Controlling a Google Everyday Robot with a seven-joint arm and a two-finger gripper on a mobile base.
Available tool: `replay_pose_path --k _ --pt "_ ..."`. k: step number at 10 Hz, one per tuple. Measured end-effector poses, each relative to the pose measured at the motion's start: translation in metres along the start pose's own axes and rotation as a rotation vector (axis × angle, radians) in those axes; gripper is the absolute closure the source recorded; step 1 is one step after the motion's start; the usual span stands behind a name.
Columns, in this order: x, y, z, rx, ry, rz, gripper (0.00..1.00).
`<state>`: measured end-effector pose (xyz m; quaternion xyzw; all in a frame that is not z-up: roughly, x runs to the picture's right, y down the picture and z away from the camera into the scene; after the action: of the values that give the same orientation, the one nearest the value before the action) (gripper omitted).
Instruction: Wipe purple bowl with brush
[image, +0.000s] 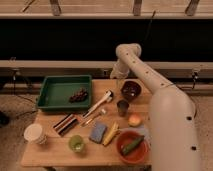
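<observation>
Your purple bowl (131, 90) sits upright at the back right of the table (55, 152), just beside the arm's lower end. It looks empty and nothing leans on it, so it is ready to be wiped from above.

The brush (98, 104) lies flat just left of the bowl, with its head pointing up towards the bowl and its handle running down-left. That leaves the handle free on both sides, which should make it the easy part to pinch.

The tool (119, 82) hangs at the table's back edge, between the tray (65, 78) and the purple bowl, above and a little behind the brush's head. Its fingers stand apart and hold nothing. You have not picked up the brush yet, so I judge that to be your first step.

Mind the neighbours: a thin utensil (98, 115) lies near the brush handle, and a metal cup (122, 107) stands just in front of the purple bowl. Further forward are a sponge (98, 132), a banana (111, 134) and a red bowl (121, 144).

The table is pale wood and crowded. Behind it a light rail runs across a dark wall.
</observation>
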<state>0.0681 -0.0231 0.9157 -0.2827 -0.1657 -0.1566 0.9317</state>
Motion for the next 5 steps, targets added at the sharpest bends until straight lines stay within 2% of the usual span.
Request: replay_pose_path --k 5 --pt "-0.022 0.007 0.015 -0.035 -0.008 -0.05 0.35"
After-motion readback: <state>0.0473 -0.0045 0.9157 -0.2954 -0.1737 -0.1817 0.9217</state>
